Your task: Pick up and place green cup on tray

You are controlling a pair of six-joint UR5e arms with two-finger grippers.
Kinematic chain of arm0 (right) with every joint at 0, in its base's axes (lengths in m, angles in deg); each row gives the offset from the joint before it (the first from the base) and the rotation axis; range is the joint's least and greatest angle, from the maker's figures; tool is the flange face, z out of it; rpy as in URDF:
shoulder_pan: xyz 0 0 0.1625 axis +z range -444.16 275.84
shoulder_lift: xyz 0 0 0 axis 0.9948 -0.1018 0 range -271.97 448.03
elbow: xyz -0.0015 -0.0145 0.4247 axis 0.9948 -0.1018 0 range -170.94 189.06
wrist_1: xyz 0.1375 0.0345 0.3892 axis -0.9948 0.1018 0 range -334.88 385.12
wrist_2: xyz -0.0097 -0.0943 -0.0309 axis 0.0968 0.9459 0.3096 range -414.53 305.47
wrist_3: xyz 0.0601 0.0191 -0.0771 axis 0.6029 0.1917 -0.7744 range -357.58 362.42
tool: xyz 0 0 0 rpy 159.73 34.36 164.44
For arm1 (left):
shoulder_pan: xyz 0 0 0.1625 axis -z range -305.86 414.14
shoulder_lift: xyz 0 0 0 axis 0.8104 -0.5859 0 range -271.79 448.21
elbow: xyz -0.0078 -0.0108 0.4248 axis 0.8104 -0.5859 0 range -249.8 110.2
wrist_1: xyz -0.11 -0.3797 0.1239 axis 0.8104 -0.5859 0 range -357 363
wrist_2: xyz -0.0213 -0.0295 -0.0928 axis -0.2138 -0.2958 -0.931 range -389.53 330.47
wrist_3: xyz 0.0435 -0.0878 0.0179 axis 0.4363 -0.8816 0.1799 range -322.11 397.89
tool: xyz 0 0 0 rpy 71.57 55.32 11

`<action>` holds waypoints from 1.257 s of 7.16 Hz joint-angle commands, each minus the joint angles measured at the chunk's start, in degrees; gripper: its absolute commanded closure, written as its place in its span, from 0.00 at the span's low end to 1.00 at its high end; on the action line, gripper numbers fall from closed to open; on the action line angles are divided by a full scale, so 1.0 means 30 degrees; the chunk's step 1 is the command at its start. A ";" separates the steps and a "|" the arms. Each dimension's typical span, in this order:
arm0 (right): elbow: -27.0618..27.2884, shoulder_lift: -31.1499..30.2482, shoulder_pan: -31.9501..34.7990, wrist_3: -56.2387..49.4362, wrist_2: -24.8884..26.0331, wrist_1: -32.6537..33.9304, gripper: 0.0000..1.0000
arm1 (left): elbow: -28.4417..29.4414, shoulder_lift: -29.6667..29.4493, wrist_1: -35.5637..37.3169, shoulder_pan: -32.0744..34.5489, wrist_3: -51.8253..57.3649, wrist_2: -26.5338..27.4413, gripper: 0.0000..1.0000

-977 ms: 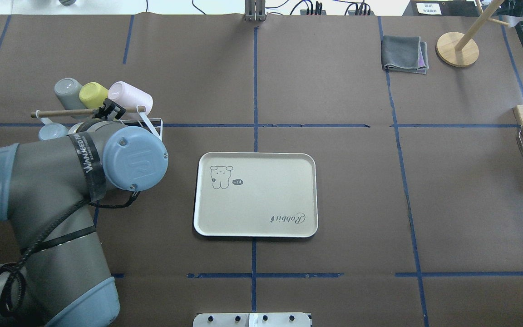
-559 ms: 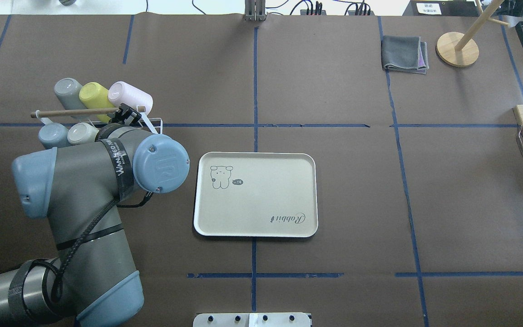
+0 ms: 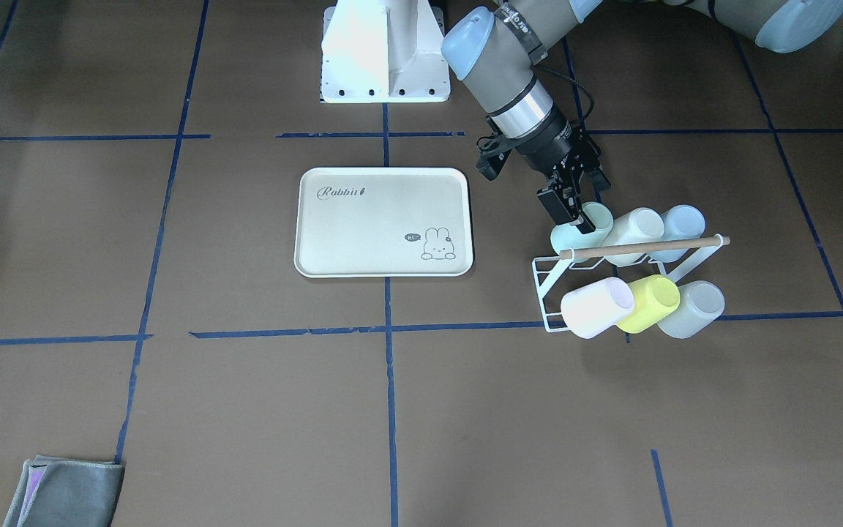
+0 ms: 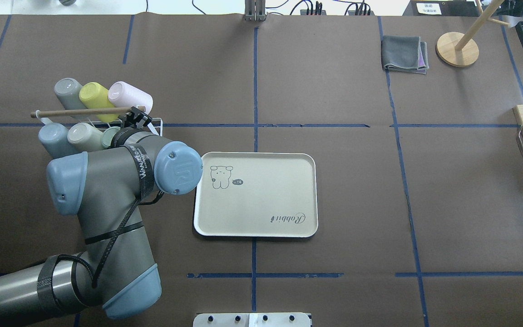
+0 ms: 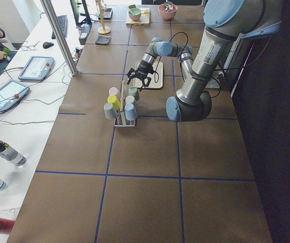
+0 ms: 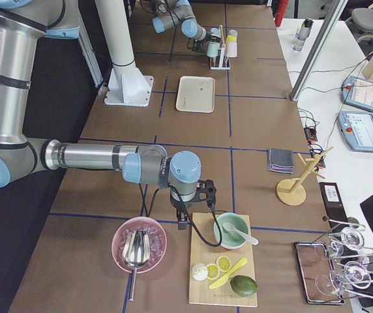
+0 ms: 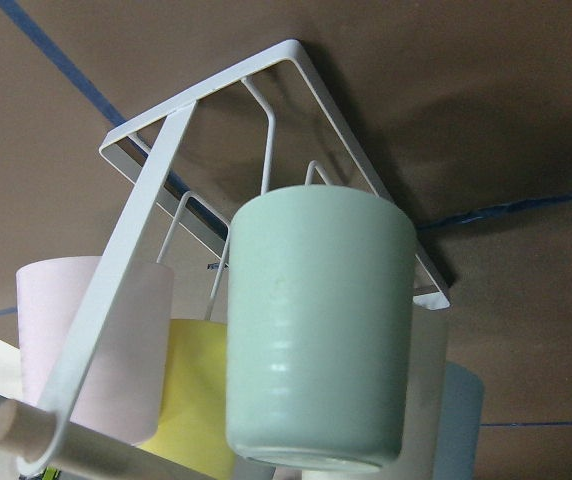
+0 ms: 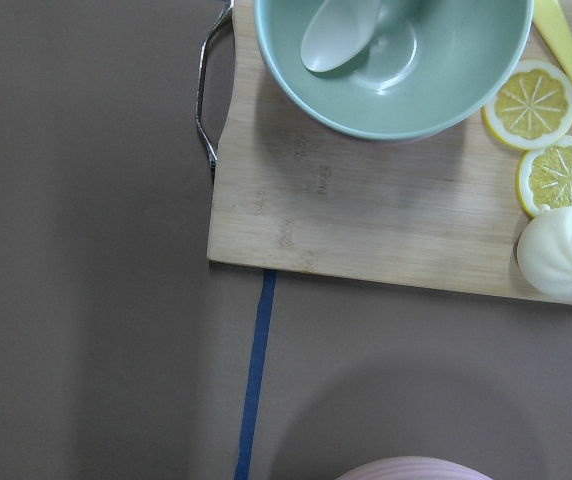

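Mint-green cup (image 3: 571,238) sat tilted on the white wire rack (image 3: 547,293), at the end of the row nearer the robot, beside a paler cup (image 3: 634,227) and close to the wooden rod (image 3: 641,247). It was not on the tray (image 3: 381,219) — that lay flat, well apart, toward the table's middle. Left gripper (image 3: 571,208) angled down at the cup's raised end, jaws apart, both fingers still clear of it. Wrist view: green cup (image 7: 316,320) filled the centre. Right gripper (image 6: 180,210) hung by a cutting board (image 6: 222,261) — its jaws wide open.
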 commanded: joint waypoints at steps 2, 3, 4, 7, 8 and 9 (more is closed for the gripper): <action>-0.0004 0.0002 0.0021 0.0000 0.0002 -0.0020 0.00 | 0.0921 0.0127 -0.1018 -0.0041 -0.0104 0.0154 0.00; -0.0091 0.0002 0.0021 0.0000 0.0002 0.0009 0.00 | 0.1096 0.0157 -0.1108 -0.0041 -0.0104 0.0154 0.00; -0.0092 0.0002 -0.0008 0.0000 0.0002 0.0009 0.00 | 0.1504 0.0157 -0.1254 -0.0070 -0.0829 0.0154 0.00; -0.0208 0.0002 0.0021 -0.0029 0.0002 -0.0020 0.00 | 0.2619 0.0274 -0.2193 -0.0362 -0.1565 0.0183 0.00; -0.0238 0.0002 0.0021 -0.0029 -0.0027 -0.0020 0.00 | 0.2737 0.0274 -0.2222 -0.0451 -0.1801 0.0183 0.00; -0.0239 0.0002 -0.0008 -0.0029 -0.0027 -0.0020 0.00 | 0.2970 0.0303 -0.2222 -0.0626 -0.2412 0.0183 0.00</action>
